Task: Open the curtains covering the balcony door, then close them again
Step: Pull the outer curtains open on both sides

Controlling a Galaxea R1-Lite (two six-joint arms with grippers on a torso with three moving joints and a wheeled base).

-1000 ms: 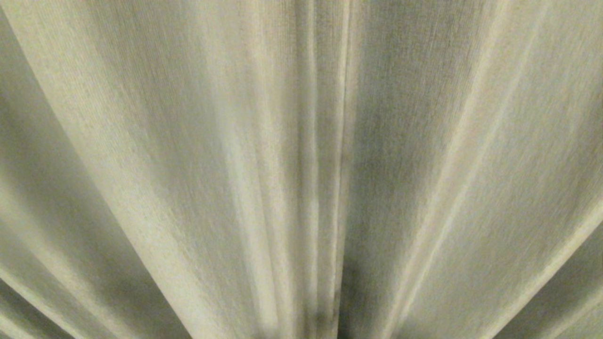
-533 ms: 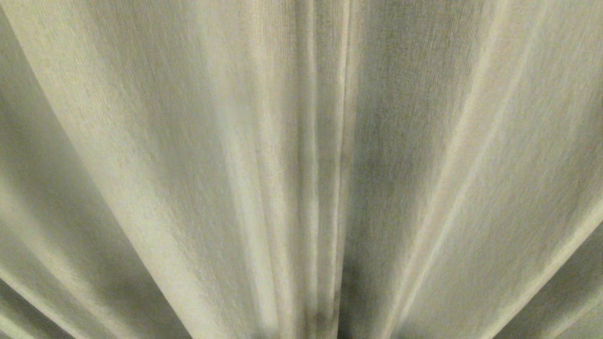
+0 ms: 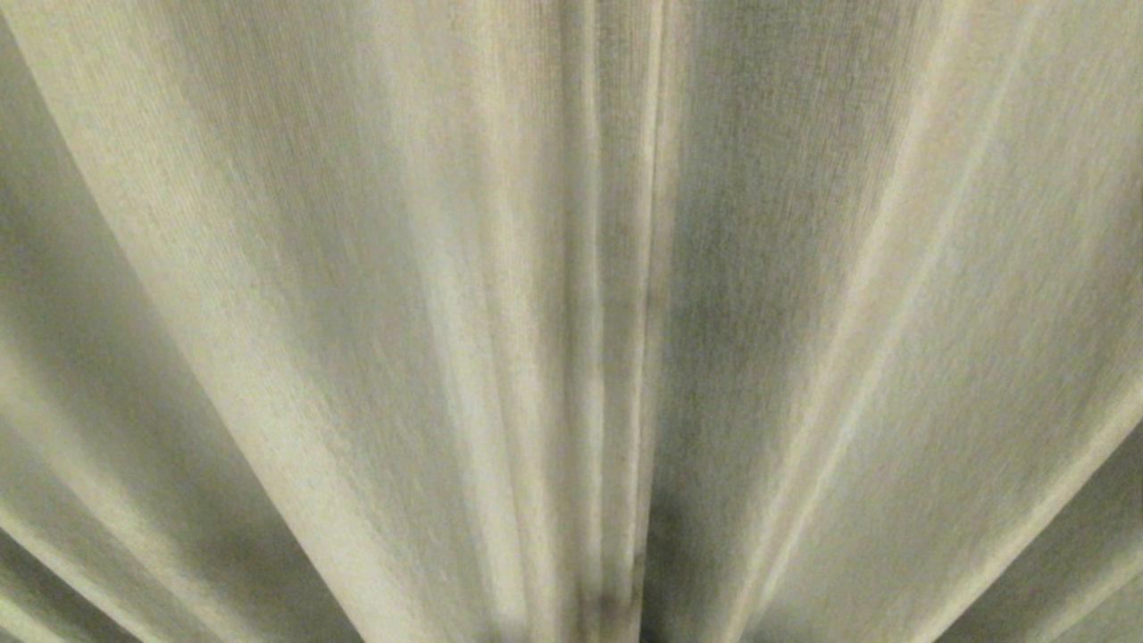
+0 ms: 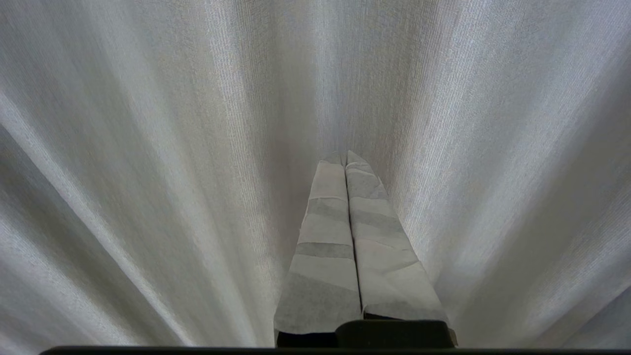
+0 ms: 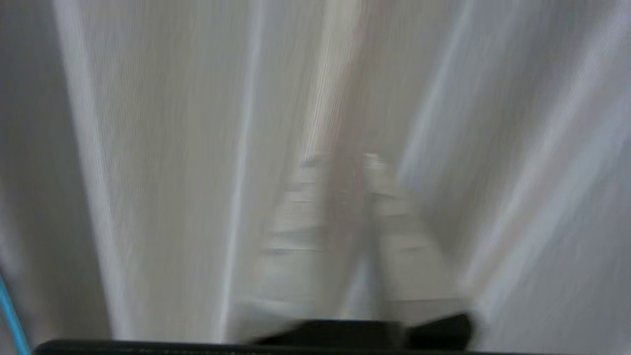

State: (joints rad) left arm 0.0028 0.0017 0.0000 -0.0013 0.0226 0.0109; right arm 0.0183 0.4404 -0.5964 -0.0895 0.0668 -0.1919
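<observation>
Pale tape-wrapped fingers (image 4: 345, 236) of the left gripper (image 4: 345, 155) are being shown pressed flat together along their whole length, clenched on nothing, in the left wrist view. Their tips are being pointed at the curtains (image 4: 148, 148), close to the cloth; whether contact is being made cannot be told.

The right gripper (image 5: 352, 158) is being recorded as a smear in the right wrist view. A narrow gap is being shown between its two wrapped fingers (image 5: 296, 231), so the claw is being read as slightly parted. No fabric is being seen pinched in that gap. A vertical fold of the curtain is lying directly beyond the fingertips; contact cannot be judged through the blur.

Outward from both claws, woven beige-grey fabric is being seen filling every view. In the head view the curtains (image 3: 357, 313) are being shown hanging in long pleats fanning upward from the bottom centre, with two hemmed edges (image 3: 647, 268) meeting in a dark vertical seam near the middle. The drapes are thus being shown drawn shut directly before the robot. Neither arm is being caught in the head view. A thin blue line (image 5: 10, 315) is being noted at one corner of the right wrist view; its nature cannot be told.
</observation>
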